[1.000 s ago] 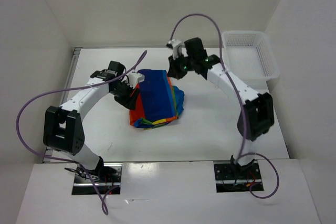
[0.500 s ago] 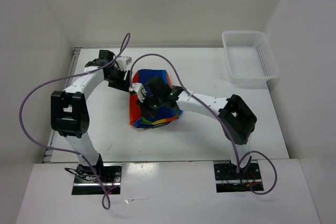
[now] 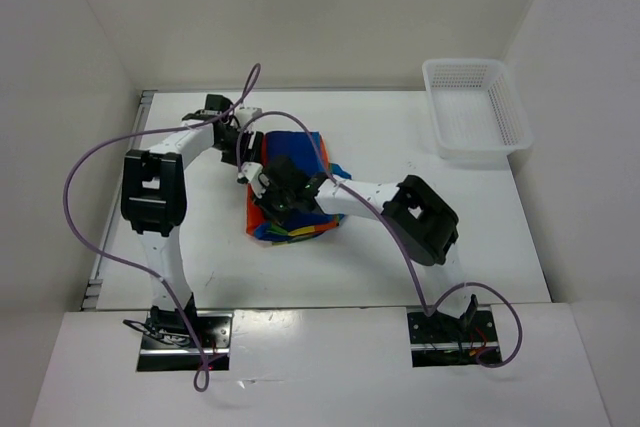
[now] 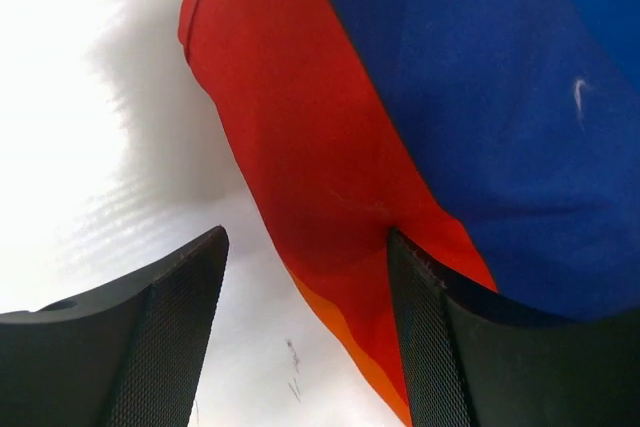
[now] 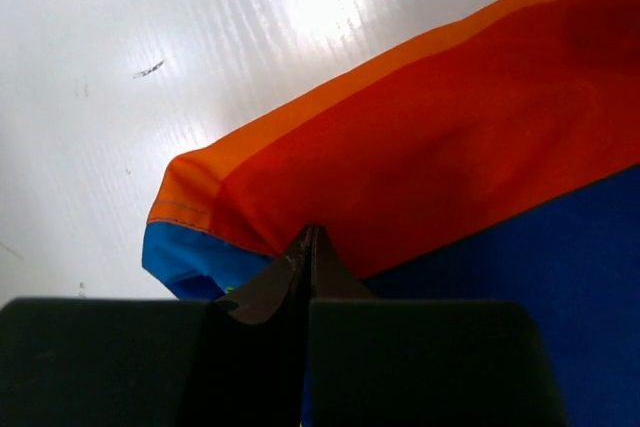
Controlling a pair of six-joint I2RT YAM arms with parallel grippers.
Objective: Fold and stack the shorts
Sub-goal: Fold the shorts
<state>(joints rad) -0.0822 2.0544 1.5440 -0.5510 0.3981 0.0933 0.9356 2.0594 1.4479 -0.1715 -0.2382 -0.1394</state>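
Now our left gripper (image 4: 305, 257) stands wide astride the red edge of the shorts (image 4: 480, 97); our right gripper (image 5: 310, 237) is pressed shut, tips on the red stripe. We see the shorts bunched on the middle of the table (image 3: 480, 237).

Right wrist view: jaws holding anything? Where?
Cannot tell: right gripper shut, tips on the red stripe of the rainbow-striped cloth shorts, near the hem.
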